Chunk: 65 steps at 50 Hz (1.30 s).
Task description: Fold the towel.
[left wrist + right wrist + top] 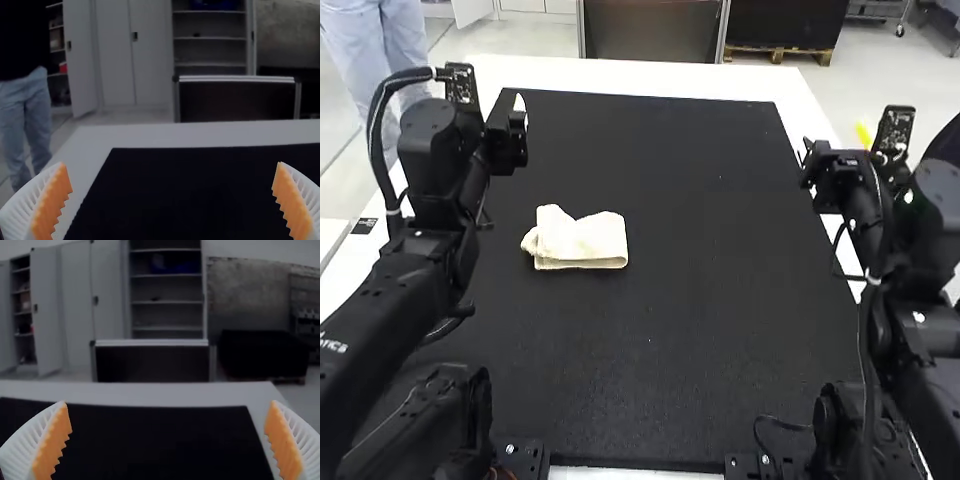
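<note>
Towel (582, 239) on the mat (720, 330), left of its centre; folded into a small, thick bundle, right end fairly straight, left end uneven with a loose corner poking out. Left gripper (518, 125) near the mat's far left corner, fingers spread wide, nothing between them. Right gripper (805, 162) by the mat's right edge, toward the far end; fingers also wide apart, empty.
</note>
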Each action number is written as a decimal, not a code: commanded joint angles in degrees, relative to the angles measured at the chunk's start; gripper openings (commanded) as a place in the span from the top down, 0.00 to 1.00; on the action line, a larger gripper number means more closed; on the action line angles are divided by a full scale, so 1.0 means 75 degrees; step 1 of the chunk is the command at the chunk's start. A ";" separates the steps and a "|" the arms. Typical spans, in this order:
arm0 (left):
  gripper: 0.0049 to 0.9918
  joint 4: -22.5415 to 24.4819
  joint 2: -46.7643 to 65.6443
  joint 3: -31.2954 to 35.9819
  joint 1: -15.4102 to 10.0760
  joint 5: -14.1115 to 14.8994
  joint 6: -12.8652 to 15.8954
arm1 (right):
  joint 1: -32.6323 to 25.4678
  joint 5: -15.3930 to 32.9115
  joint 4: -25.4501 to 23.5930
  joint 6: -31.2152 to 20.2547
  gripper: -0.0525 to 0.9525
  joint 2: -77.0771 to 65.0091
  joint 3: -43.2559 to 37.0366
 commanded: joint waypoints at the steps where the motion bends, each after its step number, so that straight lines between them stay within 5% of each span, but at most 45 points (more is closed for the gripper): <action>1: 0.05 0.0153 -0.0216 -0.0161 0.0058 0.0203 0.0173 | -0.0089 -0.0014 0.0183 -0.0109 0.07 -0.0309 -0.0051; 28: 0.05 0.0786 -0.0544 -0.0817 0.0081 0.0671 0.0279 | -0.0089 -0.0143 0.0604 -0.0319 0.07 -0.1387 -0.0637; 65: 0.05 0.1829 -0.1013 -0.1813 0.0069 0.0683 0.0372 | -0.0089 -0.0389 0.0792 -0.0495 0.07 -0.2149 -0.1375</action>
